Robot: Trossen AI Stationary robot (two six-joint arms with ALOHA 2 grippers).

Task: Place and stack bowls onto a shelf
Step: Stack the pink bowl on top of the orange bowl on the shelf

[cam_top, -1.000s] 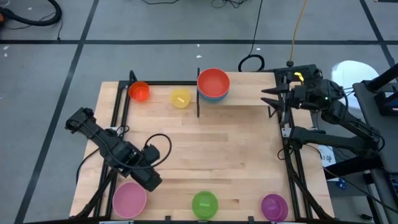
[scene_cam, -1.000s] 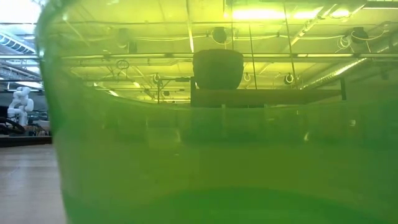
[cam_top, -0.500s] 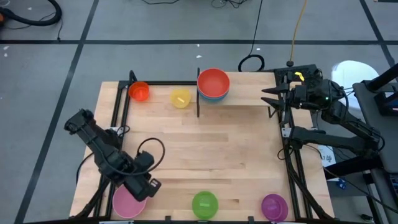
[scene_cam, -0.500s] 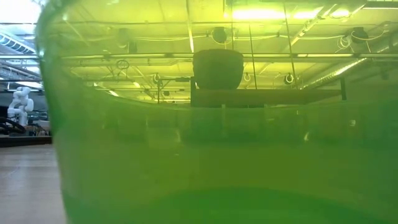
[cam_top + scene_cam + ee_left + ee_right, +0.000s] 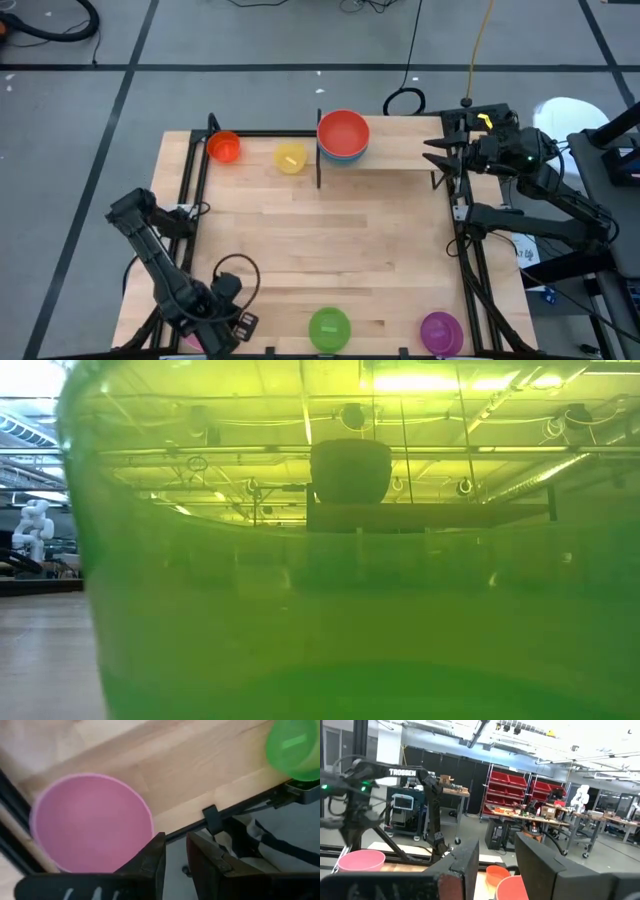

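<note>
The light-wood counter (image 5: 330,250) fills the middle of the high view, framed by black rails. Places below are given from the shelf (image 5: 385,165), a small wood board on thin black supports standing at the counter's far edge, right of centre.

The right arm waits just off the shelf's right end, raised above the counter's right rail. Its claw (image 5: 432,160) points toward the shelf, the fingers (image 5: 465,862) standing apart with nothing between them.

The left arm reaches along the counter's left side, well away from the shelf, down to the near left corner. Its claw (image 5: 172,857) hangs over the rim of the pink bowl (image 5: 90,822) there; the fingers (image 5: 152,857) show only a narrow gap and are not gripping the bowl.

The stack on the shelf's left end has the red bowl (image 5: 343,131) on top, with a blue bowl (image 5: 345,155) showing under its rim.

The green bowl (image 5: 329,327) sits at the near edge, opposite the shelf's left end, and fills the low view. The purple bowl (image 5: 441,330) sits at the near edge opposite the shelf's right end.

The yellow bowl (image 5: 291,157) lies just left of the shelf, and the orange bowl (image 5: 224,146) farther left, at the far left corner.
</note>
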